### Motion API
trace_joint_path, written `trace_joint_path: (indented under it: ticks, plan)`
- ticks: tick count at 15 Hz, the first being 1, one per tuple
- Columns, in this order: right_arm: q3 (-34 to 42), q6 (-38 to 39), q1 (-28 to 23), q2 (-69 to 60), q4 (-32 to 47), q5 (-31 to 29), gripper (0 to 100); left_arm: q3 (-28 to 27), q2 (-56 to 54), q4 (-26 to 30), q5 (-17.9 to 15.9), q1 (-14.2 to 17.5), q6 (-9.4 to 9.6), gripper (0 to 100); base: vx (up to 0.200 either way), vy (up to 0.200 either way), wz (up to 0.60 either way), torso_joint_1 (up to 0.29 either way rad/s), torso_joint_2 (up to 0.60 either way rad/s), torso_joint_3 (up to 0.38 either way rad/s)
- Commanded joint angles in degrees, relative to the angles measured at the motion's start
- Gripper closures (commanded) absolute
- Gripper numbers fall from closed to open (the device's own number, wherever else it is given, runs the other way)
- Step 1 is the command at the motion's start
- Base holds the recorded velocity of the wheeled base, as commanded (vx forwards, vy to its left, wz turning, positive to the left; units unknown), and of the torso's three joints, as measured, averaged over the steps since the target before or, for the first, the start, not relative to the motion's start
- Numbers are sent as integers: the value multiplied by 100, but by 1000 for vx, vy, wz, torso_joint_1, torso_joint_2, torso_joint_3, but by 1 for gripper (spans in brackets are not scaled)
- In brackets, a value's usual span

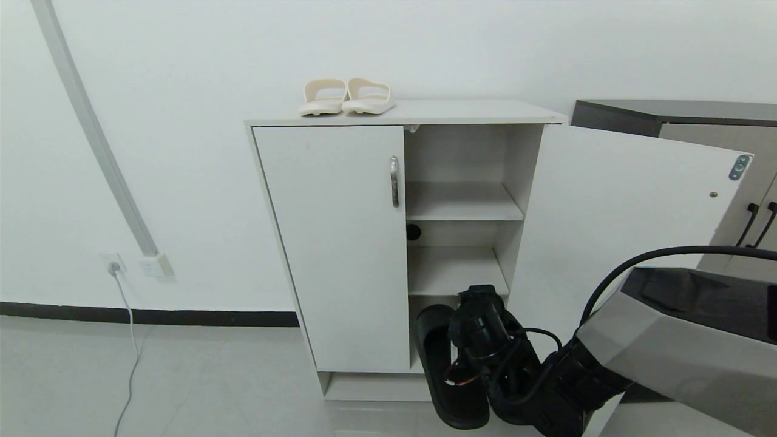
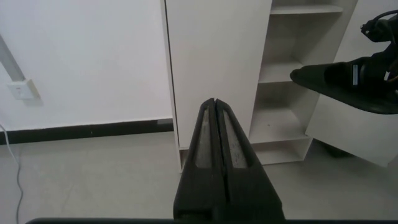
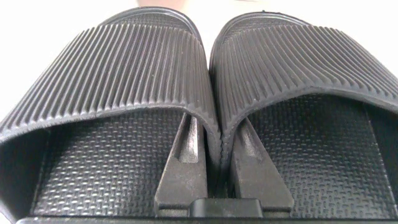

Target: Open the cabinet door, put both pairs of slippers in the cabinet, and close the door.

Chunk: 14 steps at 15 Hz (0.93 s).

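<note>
The black slippers are clamped in the right gripper, low by the open side of the cabinet; beige slippers are parked on top. The left gripper is closed on nothing.

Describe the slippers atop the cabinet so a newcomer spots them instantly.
Find the white cabinet against the wall, right door open. On its top, left end, sit the cream slippers, side by side. The black slippers hang low in the right gripper.

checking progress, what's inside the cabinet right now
Visible shelves are bare. The black slippers, gripped by the right pincer, hang just outside. The shut left door hides the other half.
</note>
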<state>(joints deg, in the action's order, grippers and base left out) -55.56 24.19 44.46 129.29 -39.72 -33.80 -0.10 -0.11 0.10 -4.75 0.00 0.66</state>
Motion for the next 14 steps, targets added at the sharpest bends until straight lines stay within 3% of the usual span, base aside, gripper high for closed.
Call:
trace_joint_path:
  ticks: [1, 6, 14]
  plan:
    - [-16, -19, -16, 96, -1, -30, 100, 1, 11, -1, 1, 0, 4, 100, 0, 0, 0, 0, 0, 0]
    - [-16, -19, -51, 175, 17, -30, 100, 1, 11, -1, -8, 0, 4, 100, 0, 0, 0, 0, 0, -17]
    - [-42, -19, -95, 219, 8, -30, 100, 1, 11, -1, -8, 0, 4, 100, 0, 0, 0, 3, 1, -179]
